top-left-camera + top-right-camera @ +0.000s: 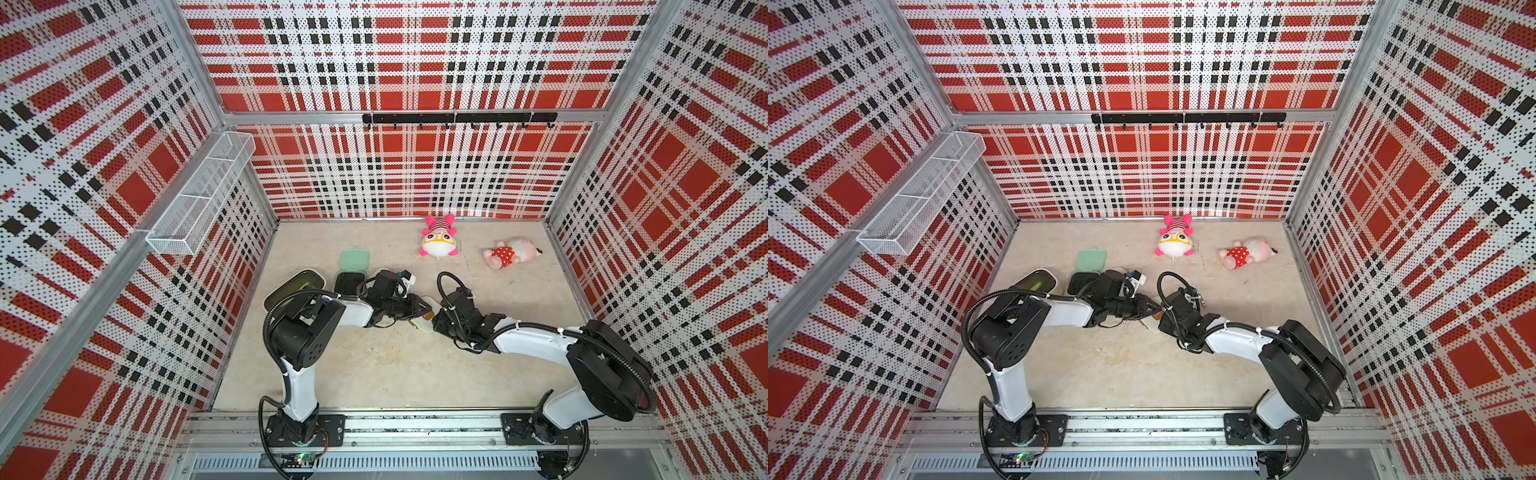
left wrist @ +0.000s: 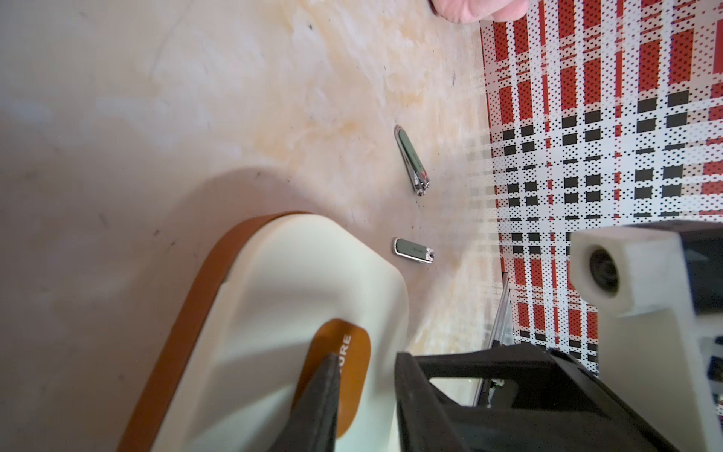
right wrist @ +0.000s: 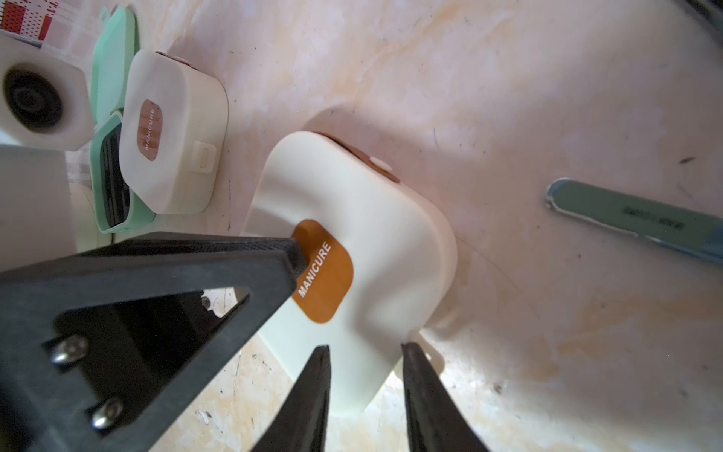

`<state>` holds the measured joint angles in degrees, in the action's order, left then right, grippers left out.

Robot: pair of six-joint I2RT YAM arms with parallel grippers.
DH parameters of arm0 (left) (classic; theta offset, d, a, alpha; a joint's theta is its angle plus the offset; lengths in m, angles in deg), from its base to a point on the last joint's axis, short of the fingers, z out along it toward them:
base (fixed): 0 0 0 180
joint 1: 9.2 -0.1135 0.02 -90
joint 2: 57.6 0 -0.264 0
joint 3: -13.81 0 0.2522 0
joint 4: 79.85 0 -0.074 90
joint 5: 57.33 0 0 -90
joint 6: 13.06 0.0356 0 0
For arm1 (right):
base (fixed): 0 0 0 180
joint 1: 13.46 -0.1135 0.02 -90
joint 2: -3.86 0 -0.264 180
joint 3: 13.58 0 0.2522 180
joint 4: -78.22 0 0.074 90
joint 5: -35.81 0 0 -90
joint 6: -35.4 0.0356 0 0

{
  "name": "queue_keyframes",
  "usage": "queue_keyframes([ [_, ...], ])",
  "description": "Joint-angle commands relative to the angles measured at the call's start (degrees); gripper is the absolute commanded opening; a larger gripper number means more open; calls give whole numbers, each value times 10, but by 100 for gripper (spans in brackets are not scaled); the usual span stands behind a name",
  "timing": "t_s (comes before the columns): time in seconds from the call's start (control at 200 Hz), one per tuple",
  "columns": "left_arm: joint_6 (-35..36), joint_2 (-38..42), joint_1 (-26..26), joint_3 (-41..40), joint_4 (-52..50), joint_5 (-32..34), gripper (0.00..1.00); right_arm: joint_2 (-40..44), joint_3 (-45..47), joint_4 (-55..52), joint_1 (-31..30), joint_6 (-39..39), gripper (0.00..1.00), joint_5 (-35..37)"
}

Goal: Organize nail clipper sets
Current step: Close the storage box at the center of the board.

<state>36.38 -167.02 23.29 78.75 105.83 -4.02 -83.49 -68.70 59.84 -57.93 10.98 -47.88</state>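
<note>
While the L gripper has the cream case pinched near one edge, its fingers set narrow w/ one tip on the brown label and the other just past the rim, the R gripper sits at the case's opposite corner. Its fingers are parted a little and clamp nothing I can make out. One R tip lies over the case's face, the other right beside the small latch tab. The case is shut and looks tipped up a bit off the floor.

Step, as I read it: getting this case open so clippers can go in. The next move prob calls for L to hold firm while R catches the tab & lifts the lid. It's a small target, easy to slip off.

Past the case from the L fingers, a long clipper and a short clipper lie loose on the floor, apart from each other. Beyond the L wrist, a second cream case is shut and overlaps the open mint green case; whether it rests on it or just touches, can't tell. Further back are a pink-eared plush and a spotted plush, well clear of both grippers.

Pose, both top views: each arm has its elbow raised and forearm running in low toward centre, so the grippers meet nearly tip to tip.
</note>
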Motion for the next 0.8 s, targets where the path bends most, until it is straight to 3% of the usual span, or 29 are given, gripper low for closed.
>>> queue_keyframes([
  [0.0,12,0,-5,-8,-48,20,30,-4,0,-15,-4,13,36,13],
  [0.797,21,23,-14,0,-66,9,33,-31,2,23,-2,23,42,8],
])
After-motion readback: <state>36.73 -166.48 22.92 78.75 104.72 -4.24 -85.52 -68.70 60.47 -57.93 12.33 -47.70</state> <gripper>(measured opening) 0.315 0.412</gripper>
